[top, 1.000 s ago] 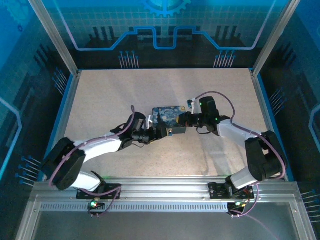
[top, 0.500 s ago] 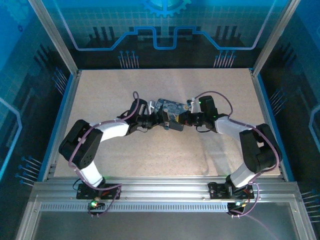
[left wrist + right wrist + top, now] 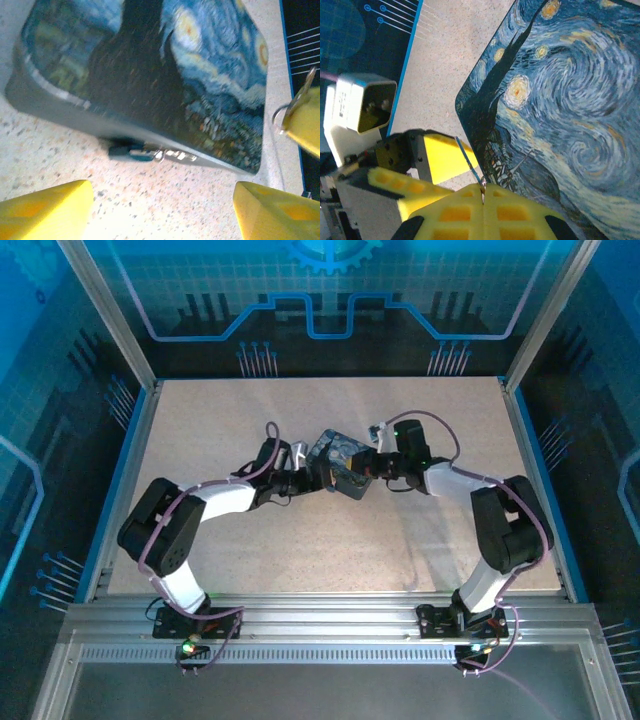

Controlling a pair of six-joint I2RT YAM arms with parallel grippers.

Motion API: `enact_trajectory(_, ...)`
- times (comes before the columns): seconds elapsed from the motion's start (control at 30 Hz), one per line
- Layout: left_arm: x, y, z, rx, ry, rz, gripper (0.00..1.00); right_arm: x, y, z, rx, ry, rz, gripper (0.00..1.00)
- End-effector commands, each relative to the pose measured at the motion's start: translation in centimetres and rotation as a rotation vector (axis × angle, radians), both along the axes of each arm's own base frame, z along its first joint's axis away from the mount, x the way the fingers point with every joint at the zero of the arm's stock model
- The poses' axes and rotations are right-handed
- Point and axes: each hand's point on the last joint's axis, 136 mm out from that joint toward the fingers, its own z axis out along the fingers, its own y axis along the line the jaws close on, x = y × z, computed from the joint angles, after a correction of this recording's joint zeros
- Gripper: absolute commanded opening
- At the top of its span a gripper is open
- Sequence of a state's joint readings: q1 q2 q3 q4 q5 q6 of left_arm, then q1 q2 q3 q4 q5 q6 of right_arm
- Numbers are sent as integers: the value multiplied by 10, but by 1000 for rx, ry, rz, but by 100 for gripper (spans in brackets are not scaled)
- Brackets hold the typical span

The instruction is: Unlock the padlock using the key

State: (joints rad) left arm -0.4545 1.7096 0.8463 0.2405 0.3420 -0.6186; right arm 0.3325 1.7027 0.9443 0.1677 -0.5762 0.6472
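Note:
The small blue padlock (image 3: 126,151) with its silvery part (image 3: 172,155) hangs at the near edge of the painted box (image 3: 150,70). My left gripper (image 3: 162,212) is open just in front of it, yellow fingers (image 3: 47,210) wide apart over bare table. My right gripper (image 3: 483,192) is shut on the key (image 3: 469,161), whose thin blade sticks out of the pads beside the box (image 3: 560,100). The key (image 3: 301,98) with its ring also shows at the right of the left wrist view. From above, both grippers (image 3: 318,478) (image 3: 368,466) flank the box (image 3: 340,455).
The speckled table (image 3: 300,550) is ringed by blue rails and a metal frame (image 3: 330,625) at the near edge. The left gripper's yellow finger (image 3: 445,155) lies close to the right gripper's pads. Free table stretches behind and in front of the box.
The left arm has swung back and its gripper has moved up to the box's near edge. The box has turned and shifted back. The right gripper has moved slightly back and left, still shut.

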Motion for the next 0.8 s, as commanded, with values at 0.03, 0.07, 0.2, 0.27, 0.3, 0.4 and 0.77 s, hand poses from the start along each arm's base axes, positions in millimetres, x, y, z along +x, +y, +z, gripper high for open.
enact_trajectory(0.03, -1, -1, 10, -4, -115, -36, 76, 12, 3, 2, 19, -5, 3, 0)
enact_trajectory(0.07, -2, -2, 9, 1, -125, -44, 76, 13, 4, 0, 18, 0, 3, 0)
enact_trajectory(0.2, -3, -6, 3, 17, -151, -70, 75, 12, 3, -11, 5, 23, -1, 0)
enact_trajectory(0.27, -4, -9, 0, 19, -165, -80, 75, 11, 1, -17, -1, 33, -3, 0)
enact_trajectory(0.3, -3, -11, 0, 18, -171, -85, 75, 9, 1, -19, -2, 38, -2, 0)
enact_trajectory(0.4, -3, -16, -4, 35, -200, -101, 74, 5, 1, -26, -2, 53, 2, 0)
enact_trajectory(0.77, 3, -24, -24, 146, -253, -101, 75, -6, -6, -47, -37, 105, -4, 0)
